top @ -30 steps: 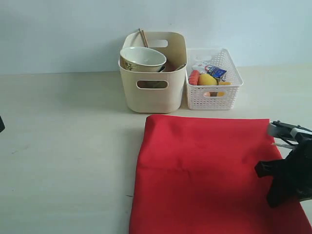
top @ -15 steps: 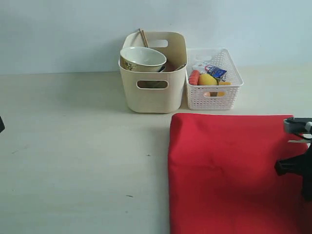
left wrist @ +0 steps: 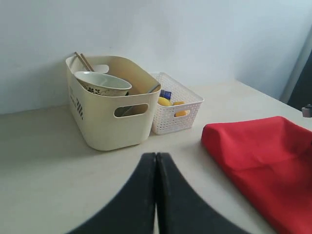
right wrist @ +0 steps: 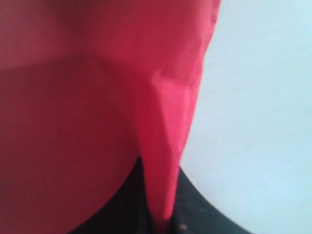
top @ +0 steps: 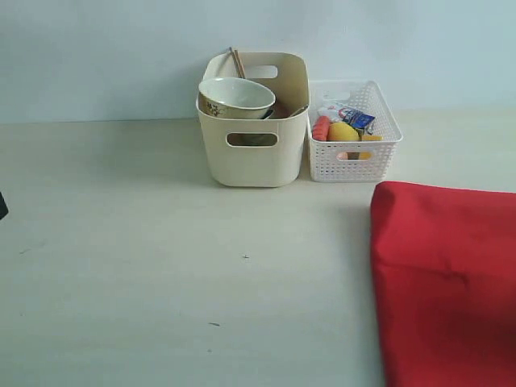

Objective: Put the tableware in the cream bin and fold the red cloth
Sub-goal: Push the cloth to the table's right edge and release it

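On the table (top: 121, 242), the red cloth (top: 447, 282) is laid at the front right, its back left corner close to the white basket. Its straight left edge runs front to back, but its long axis is cut off by the frame. The cream bin (top: 252, 157) is set at the back, just beside the white basket (top: 355, 165). The bowl (top: 236, 97) is propped mouth-up in the bin and the chopsticks (top: 236, 62) are leaned upright behind it. The left gripper (left wrist: 156, 161) is closed and empty. A cloth fold is pinched in the right gripper (right wrist: 161, 222).

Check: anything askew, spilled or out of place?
Nothing spilled. The patterned bowl sits tilted, proud of the cream bin. The red cloth, pinched in the right claw, runs off the exterior view's right edge.
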You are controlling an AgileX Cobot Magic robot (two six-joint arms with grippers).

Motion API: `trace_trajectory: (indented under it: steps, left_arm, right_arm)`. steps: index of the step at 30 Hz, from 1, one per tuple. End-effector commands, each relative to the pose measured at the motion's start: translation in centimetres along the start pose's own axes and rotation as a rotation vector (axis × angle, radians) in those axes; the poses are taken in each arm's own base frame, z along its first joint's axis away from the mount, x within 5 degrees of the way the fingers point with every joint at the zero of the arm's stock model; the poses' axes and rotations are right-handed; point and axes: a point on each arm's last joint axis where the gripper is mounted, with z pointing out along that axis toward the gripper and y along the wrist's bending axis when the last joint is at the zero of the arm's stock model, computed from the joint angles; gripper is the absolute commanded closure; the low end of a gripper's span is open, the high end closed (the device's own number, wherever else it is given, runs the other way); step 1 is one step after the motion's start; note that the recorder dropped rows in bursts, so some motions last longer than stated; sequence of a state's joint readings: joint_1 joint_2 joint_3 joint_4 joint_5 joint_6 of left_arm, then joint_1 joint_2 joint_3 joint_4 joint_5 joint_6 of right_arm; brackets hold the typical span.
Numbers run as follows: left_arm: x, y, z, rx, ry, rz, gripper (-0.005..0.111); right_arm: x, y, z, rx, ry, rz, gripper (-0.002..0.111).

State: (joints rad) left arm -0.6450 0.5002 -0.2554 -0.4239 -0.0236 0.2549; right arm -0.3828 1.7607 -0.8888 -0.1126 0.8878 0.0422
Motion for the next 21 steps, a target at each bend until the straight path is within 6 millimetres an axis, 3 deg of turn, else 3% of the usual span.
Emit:
trace_trajectory:
  steps: [1, 6, 21]
  left_arm:
    - [-0.1, -0.1, -0.1, 0.007, -0.01, -0.006, 0.107]
    - [-0.1, -0.1, -0.1, 0.007, -0.01, -0.006, 0.107]
    - [-0.1, -0.1, -0.1, 0.007, -0.01, -0.006, 0.107]
  right_arm:
    - [-1.7, -2.9, -1.5, 0.017, -0.072, 0.06, 0.108]
    - [-4.5, -4.8, -1.8, -0.006, -0.098, 0.089, 0.108]
    - [-12.5, -5.1, -0.6, -0.109, -0.14, 0.034, 0.108]
